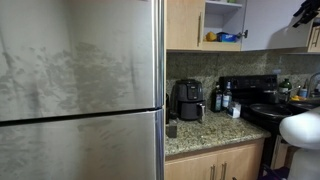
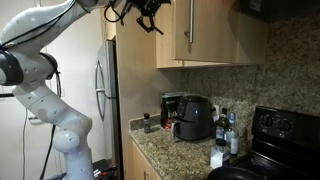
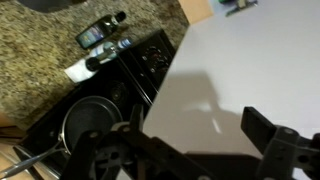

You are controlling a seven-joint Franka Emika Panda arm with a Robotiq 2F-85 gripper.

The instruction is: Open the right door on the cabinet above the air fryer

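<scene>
The black air fryer (image 1: pixel 187 100) stands on the granite counter; it also shows in an exterior view (image 2: pixel 195 118). Above it, the cabinet's left door (image 1: pixel 185 25) is closed. The right door (image 1: pixel 270 25) is swung wide open with its white inner face showing. Its wooden outer face with a metal handle shows in an exterior view (image 2: pixel 200 30). My gripper (image 1: pixel 305 13) is up at the open door's outer edge, also seen in an exterior view (image 2: pixel 146 16). In the wrist view the gripper (image 3: pixel 190 150) is open and empty, right beside the white door face (image 3: pixel 250 70).
Yellow and blue packages (image 1: pixel 225 37) lie on the open cabinet's shelf. A steel fridge (image 1: pixel 80 90) fills the left. A black stove (image 1: pixel 265 105) with a pan (image 3: pixel 95 120) stands beside the counter, with bottles (image 1: pixel 222 97) between it and the fryer.
</scene>
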